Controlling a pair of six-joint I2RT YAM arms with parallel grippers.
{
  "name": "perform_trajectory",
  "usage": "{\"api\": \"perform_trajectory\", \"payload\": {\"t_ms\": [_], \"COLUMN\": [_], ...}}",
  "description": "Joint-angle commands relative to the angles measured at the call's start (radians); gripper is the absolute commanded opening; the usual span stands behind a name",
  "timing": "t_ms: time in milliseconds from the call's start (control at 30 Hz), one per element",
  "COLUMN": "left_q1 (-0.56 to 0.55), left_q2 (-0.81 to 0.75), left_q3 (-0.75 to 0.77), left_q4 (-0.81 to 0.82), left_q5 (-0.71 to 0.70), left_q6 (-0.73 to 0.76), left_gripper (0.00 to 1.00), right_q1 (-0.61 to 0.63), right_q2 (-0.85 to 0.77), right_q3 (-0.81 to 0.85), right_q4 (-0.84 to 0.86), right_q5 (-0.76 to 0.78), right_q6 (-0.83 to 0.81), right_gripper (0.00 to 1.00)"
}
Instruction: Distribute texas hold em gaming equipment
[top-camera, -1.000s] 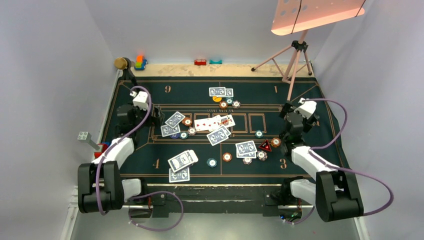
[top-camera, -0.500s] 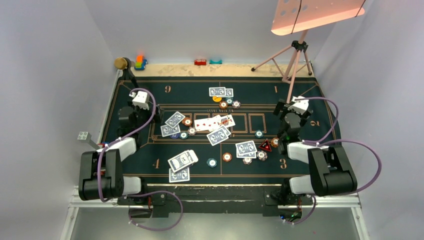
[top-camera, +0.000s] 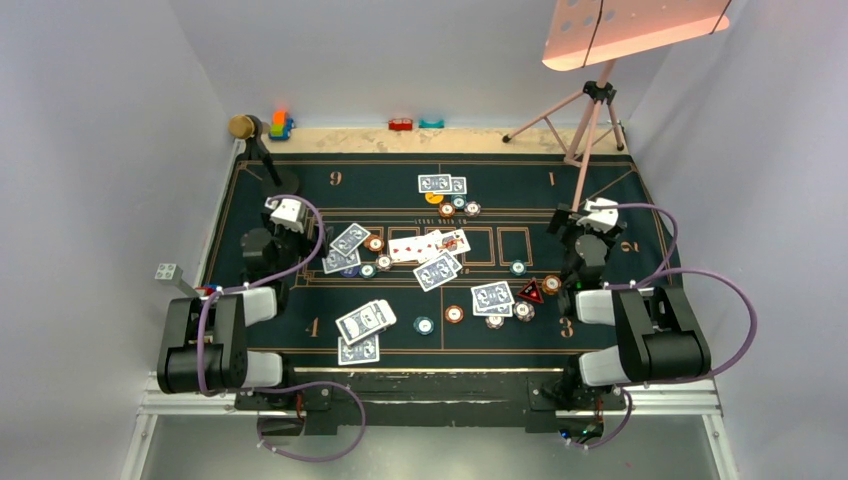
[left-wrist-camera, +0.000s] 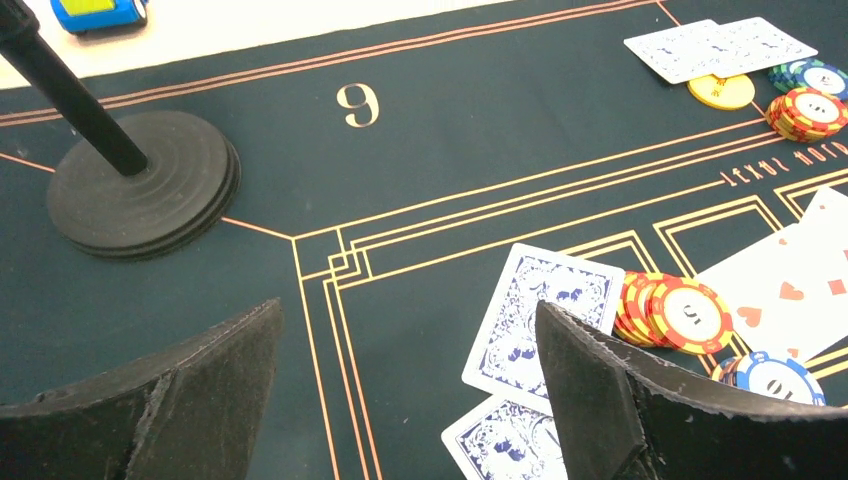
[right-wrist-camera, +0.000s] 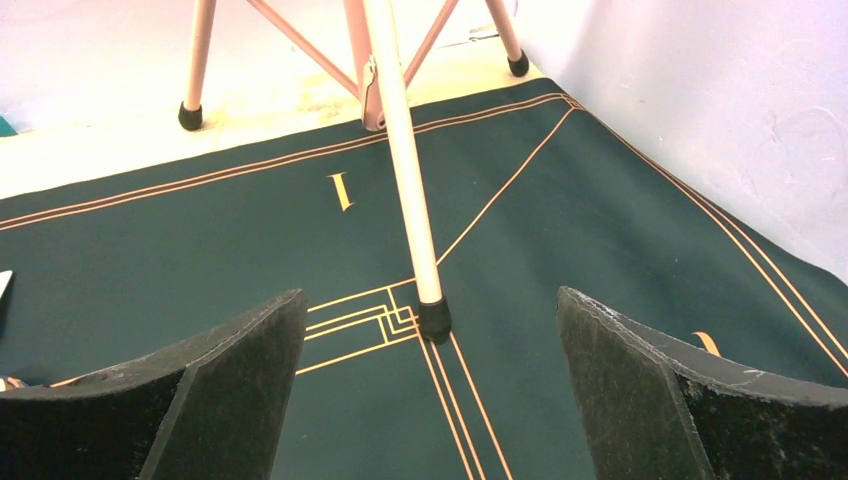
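Texas hold em gaming equipment (top-camera: 437, 270) is seen spread over the middle of the dark green felt mat (top-camera: 620, 180), which covers most of the bench (top-camera: 340, 135). Compared with a second ago, both grippers are found only slightly moved, while no card, chip or marker is seen to have shifted. The left gripper (left-wrist-camera: 408, 308) is held spread wide and empty above the mat's left side, with a black round stand base (left-wrist-camera: 140, 185) ahead of it. The right gripper (right-wrist-camera: 430, 294) is likewise spread and empty, near a leg of the pink metal tripod (right-wrist-camera: 400, 150) at the mat's right.

Blue-backed playing cards (top-camera: 365, 320) are laid mostly in pairs: by the far edge, left of centre, at centre, right of centre and toward the near edge. Face-up white cards (top-camera: 425, 245) are set in a row in the centre boxes. Small round poker chips (top-camera: 454, 314) in orange, teal and blue are placed beside most pairs. A red triangular marker (top-camera: 529, 292) is set just right of the right-hand pair, and a yellow round button (top-camera: 433, 198) is tucked on the near side of the far pair.

The slight movement with nothing gripped is judged to mean either that one placement is finished or that the distribution is close to done; which of the two cannot be told.
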Motion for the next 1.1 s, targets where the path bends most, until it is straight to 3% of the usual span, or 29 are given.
{"api": "perform_trajectory", "payload": {"t_ms": [0,233,367,500,567,700,1067], "left_q1": [-0.002,-0.004,-0.004,-0.004,-0.003,-0.006,-0.006], "left_q2": [-0.006,0.000,-0.006,-0.003,-0.005,-0.003,-0.003], "left_q3": [-0.001,-0.042,-0.014,-0.055,0.000,-0.006,0.000], "left_q4": [0.097,0.179,0.120,0.197,0.081,0.108,0.099], "left_q5": [0.023,-0.015,-0.045,-0.099,-0.056,0.013,0.012], "left_q6": [0.016,0.003,-0.007,-0.040,-0.028,0.017,0.018], "left_gripper": [1.00,1.00,1.00,1.00,1.00,1.00,1.00], "right_q1": [-0.002,-0.002,-0.002,-0.002,-0.002,-0.002,-0.002], "right_q2": [-0.021,-0.020,-0.022,-0.020,-0.020,-0.022,-0.019], "right_q3": [0.025,0.025,0.025,0.025,0.025,0.025,0.024], "right_q4": [0.048,0.050,0.049,0.049,0.049,0.047,0.052], "right_q5": [-0.016,-0.016,-0.016,-0.015,-0.015,-0.015,-0.015], "right_q6": [0.007,0.007,0.007,0.007,0.007,0.007,0.007], "right_gripper": [0.98,0.98,0.98,0.98,0.98,0.98,0.98]}}
